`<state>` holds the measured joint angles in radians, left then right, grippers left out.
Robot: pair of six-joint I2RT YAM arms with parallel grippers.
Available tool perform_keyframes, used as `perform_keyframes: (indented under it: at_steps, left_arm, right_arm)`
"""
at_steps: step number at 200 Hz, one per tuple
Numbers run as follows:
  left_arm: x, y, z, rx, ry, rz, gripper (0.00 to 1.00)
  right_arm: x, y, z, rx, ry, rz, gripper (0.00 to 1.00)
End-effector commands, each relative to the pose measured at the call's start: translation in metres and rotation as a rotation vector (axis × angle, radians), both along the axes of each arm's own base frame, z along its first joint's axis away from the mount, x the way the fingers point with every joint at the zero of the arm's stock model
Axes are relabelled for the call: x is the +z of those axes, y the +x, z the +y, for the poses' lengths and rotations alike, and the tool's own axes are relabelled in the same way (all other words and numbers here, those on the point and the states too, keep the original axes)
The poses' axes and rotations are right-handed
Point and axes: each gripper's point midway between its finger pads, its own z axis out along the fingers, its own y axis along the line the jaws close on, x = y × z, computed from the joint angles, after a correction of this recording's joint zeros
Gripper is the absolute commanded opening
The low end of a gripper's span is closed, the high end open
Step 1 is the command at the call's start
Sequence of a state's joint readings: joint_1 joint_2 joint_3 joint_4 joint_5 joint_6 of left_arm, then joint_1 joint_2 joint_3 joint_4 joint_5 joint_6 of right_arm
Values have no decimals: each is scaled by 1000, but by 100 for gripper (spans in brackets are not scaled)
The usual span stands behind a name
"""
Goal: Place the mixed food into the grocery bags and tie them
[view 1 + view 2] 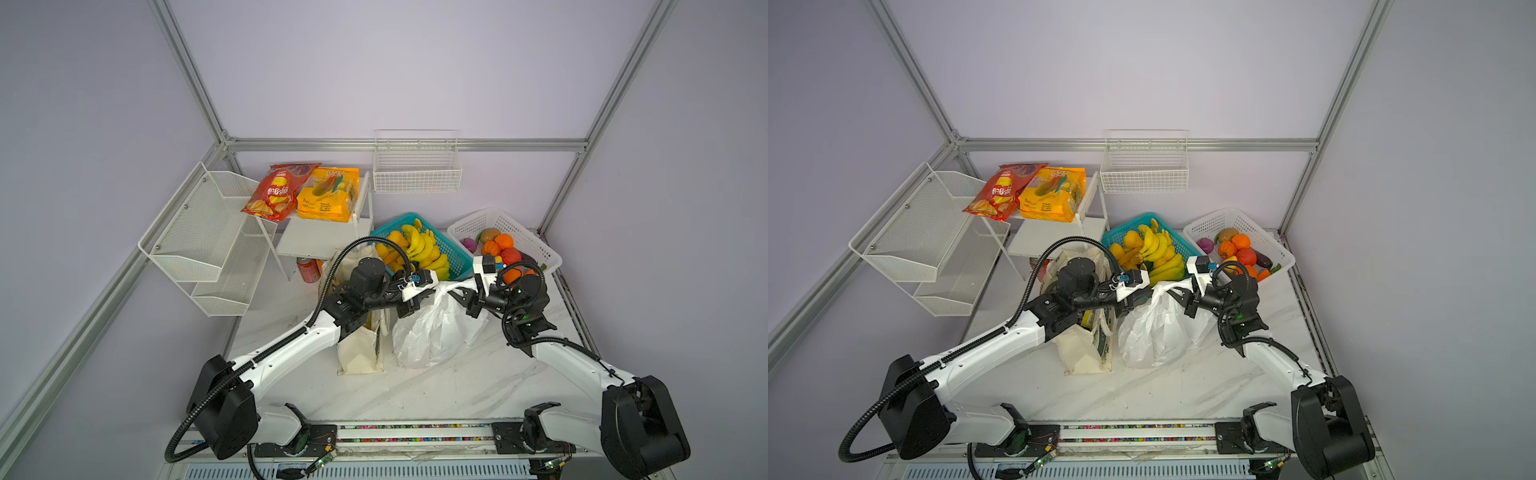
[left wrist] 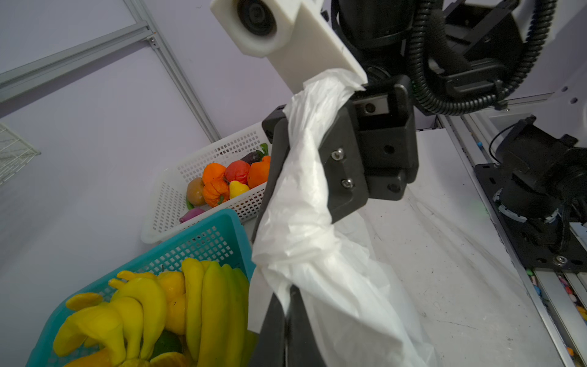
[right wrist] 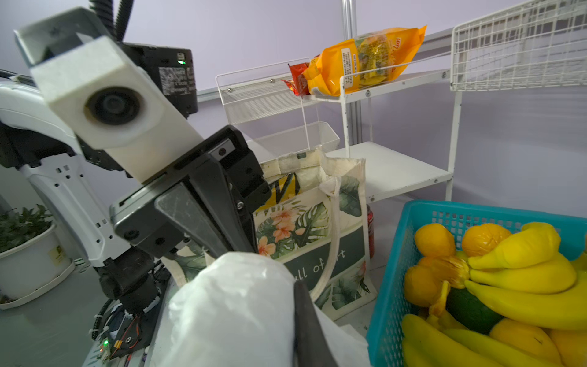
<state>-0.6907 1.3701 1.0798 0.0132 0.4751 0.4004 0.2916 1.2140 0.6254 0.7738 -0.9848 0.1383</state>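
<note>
- We noted the carrier bag (image 1: 436, 332) as thin white plastic film, crinkled, faintly glossy.
- The tote (image 3: 317, 228) looked like matt woven cloth, printed.
- The teal basket (image 2: 203, 241) was hard perforated plastic.
- The bananas (image 2: 216, 305) we saw smooth and waxy.
- The red chip bag (image 1: 274, 193) was shiny foil.
- The wire basket (image 1: 417, 183) was white-coated metal.
- The tabletop (image 1: 436, 395) was smooth, marbled, scuffed.

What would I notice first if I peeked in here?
Probably the puffy white bag in the middle of the table. The left gripper and the right gripper meet at its twisted top, and the left jaws are shut on the plastic. Just behind it, bright yellow bananas fill a teal basket.
</note>
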Motion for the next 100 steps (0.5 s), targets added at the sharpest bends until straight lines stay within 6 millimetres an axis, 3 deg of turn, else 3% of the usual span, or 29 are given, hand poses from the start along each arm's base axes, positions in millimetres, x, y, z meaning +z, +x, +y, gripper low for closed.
perform_keyframes:
  at_steps: [1,24,34,42,72,100]
  left_arm:
    - [30,15,6,106,-55,-39,0]
    - [23,18,9,138,-62,-12,0]
    - [21,18,9,144,-64,-3,0]
    - [20,19,10,151,-66,2,0]
    - [19,19,10,154,-65,13,0]
    - [18,17,7,145,-61,10,0]
  right_arm:
    - [0,16,-13,-148,-51,1,27]
    - [-6,18,-26,-248,-72,32,40]
    - [-5,16,-31,-281,-75,40,55]
    - [-4,14,-35,-307,-76,48,60]
    - [8,-1,-50,-381,-67,47,66]
    - [26,-17,-51,-358,-39,52,67]
